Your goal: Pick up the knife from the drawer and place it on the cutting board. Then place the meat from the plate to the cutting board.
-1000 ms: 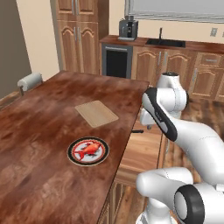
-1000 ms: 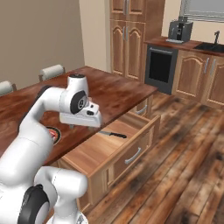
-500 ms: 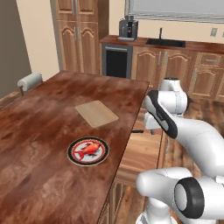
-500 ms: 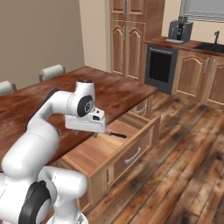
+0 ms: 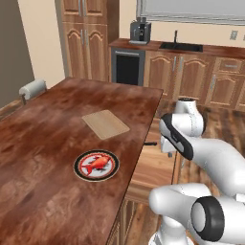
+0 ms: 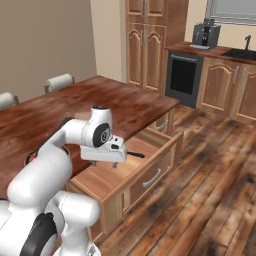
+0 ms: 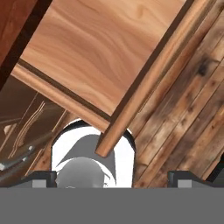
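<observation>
The wide drawer [image 6: 150,172] stands pulled out from under the table, and its pale wooden floor [image 7: 100,48] lies below the hand. Inside it lies the knife [image 6: 135,155], whose black handle [image 5: 150,143] pokes out past the arm. My gripper [image 6: 106,163] hangs open just above the drawer, a little left of the knife and touching nothing. Its fingertips [image 7: 41,177] sit wide apart with nothing between them. On the dark table rest the pale cutting board [image 5: 105,124] and, nearer, the plate [image 5: 81,172] with the red-orange meat [image 5: 98,162] on it.
The table edge [image 5: 143,139] runs right beside the open drawer. Chairs [image 6: 59,81] stand at the table's far side. Kitchen cabinets, an oven [image 6: 183,80] and a coffee machine [image 5: 140,31] line the back wall. Wooden floor [image 6: 210,190] spreads to the right.
The hand has come down and slightly forward over the open drawer, closer to the knife. The jaws have stayed open, and the board, plate and meat have not moved.
</observation>
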